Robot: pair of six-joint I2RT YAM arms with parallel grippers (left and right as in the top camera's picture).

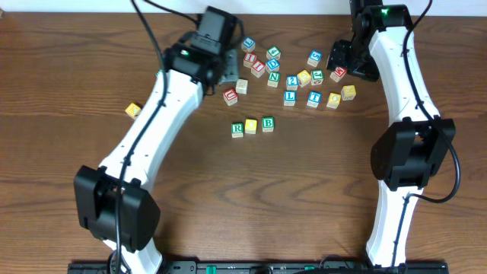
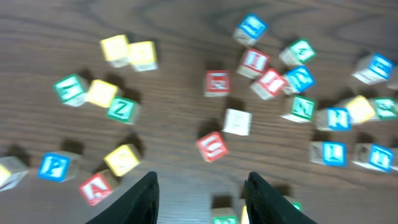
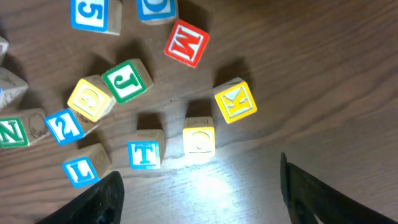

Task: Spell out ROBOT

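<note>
Wood-grain worktop carries everything; above it the left claw hangs spread and empty, and the right claw is likewise spread with nothing between its fingers. Near the middle a short row stands with small gaps between the blocks: a green R block, a yellow block whose letter may be O, and a green B block. Well apart from that row, under the right claw, the blue T block sits just beside a yellow O block.

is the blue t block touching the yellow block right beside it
Apart. The right wrist view shows a strip of bare table between the blue T block and the yellow block; they sit side by side without meeting.
</note>
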